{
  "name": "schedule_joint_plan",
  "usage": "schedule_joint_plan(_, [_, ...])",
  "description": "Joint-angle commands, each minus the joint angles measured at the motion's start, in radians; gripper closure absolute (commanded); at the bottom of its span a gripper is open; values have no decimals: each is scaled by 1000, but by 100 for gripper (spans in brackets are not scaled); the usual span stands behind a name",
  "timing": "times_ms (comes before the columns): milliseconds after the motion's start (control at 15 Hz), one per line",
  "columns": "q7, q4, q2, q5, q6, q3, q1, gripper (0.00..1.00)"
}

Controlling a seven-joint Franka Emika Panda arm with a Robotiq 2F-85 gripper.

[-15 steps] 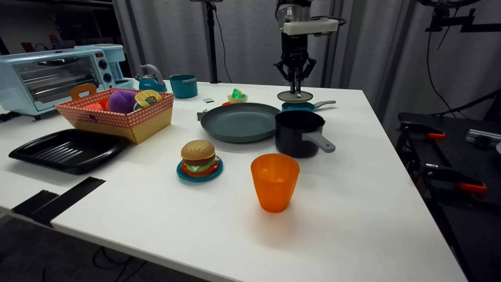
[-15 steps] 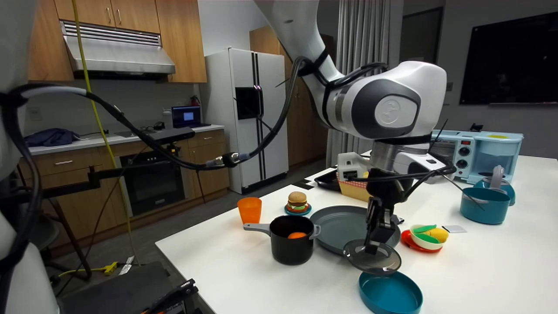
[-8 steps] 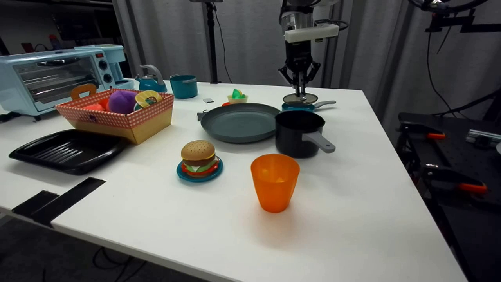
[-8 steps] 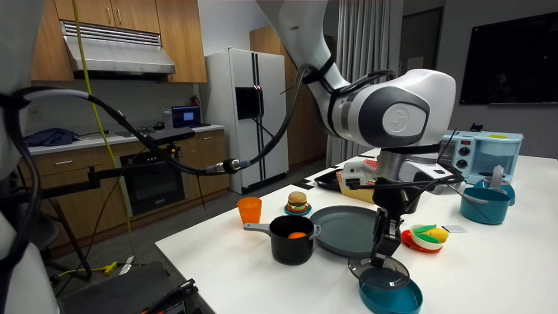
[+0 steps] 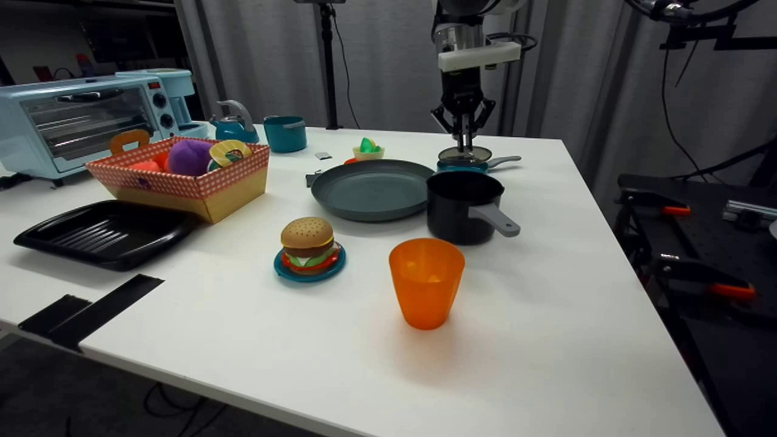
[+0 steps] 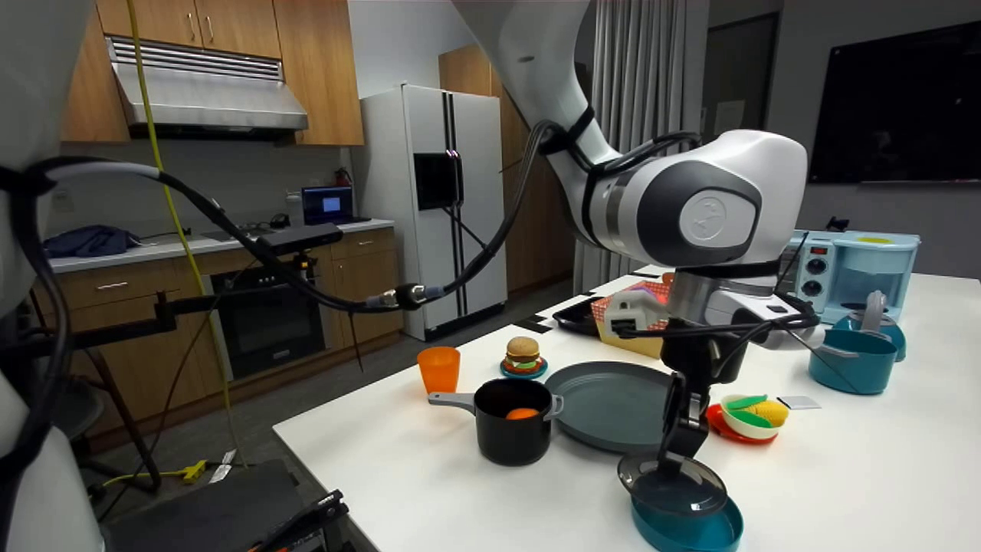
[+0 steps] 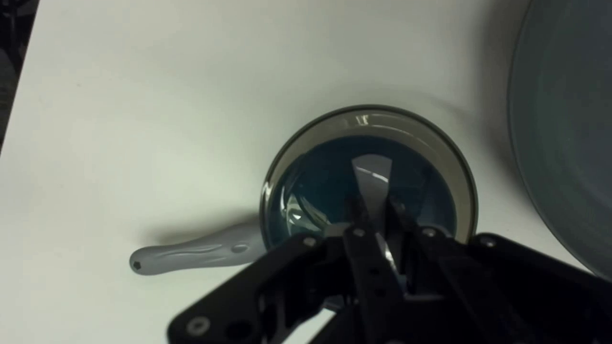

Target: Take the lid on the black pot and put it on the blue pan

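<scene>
My gripper [image 5: 464, 145] is shut on the knob of a clear round lid [image 6: 703, 491], which also shows in the wrist view [image 7: 311, 181]. The lid hangs level just over a small round teal-blue pan [image 6: 686, 535] with a grey handle [image 7: 210, 251]; a narrow gap seems to show between them in the exterior views. In the wrist view the lid covers most of this pan. The black pot [image 6: 510, 441], also in an exterior view [image 5: 452, 212], stands uncovered with an orange thing [image 6: 523, 413] inside. A wide grey-blue pan [image 5: 376, 188] lies beside the pot.
An orange cup [image 5: 426, 285] and a toy burger on a teal plate [image 5: 308, 249] stand near the pot. A bowl of toy vegetables [image 6: 755, 418], teal pot [image 6: 852, 364], basket [image 5: 206, 188], black tray [image 5: 109, 233] and toaster oven [image 5: 91, 121] are further off.
The gripper has carried the lid down and sideways until it is over the small teal-blue pan. In the last half second it moved only slightly. The other things have not moved.
</scene>
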Motion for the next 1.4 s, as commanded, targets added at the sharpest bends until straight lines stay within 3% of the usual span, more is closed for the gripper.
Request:
schedule_joint_plan(0, [37, 36, 24, -23, -6, -10, -2, 96])
schedule_joint_plan(1333, [98, 57, 61, -20, -6, -22, -2, 96])
